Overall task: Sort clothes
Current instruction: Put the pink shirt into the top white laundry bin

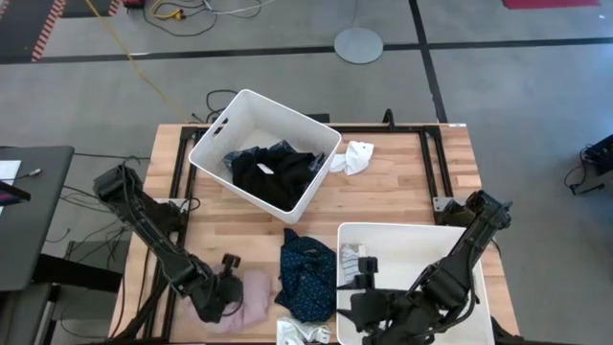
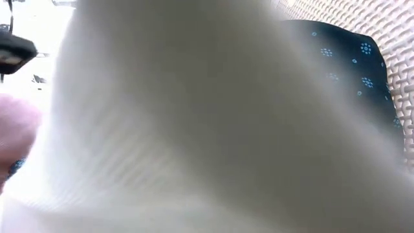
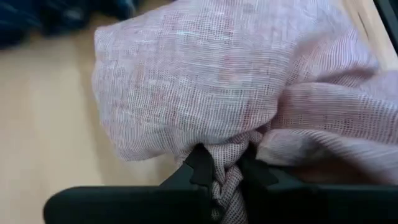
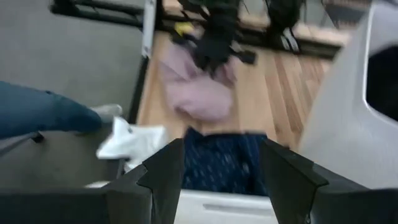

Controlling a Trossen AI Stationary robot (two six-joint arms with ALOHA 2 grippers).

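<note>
A pink garment lies bunched on the table near its front edge; it also fills the left wrist view. My left gripper is shut on its left side. A navy dotted garment lies to its right. My right gripper is open and empty, high over the left rim of the near white bin. A white sock lies beside the far bin, which holds a black garment. Small socks lie in the near bin. My left gripper pinches a gathered bunch of the pink garment's fabric between its two fingers, several layers crumpled together. The fingers come low from the table's left side. The rest of the garment bulges beyond the fingertips and lies on the table.
A white cloth piece lies at the table's front edge and blocks most of the low view. A person's leg and shoe show on the floor beyond the table's front edge. Bare wood lies between the two bins.
</note>
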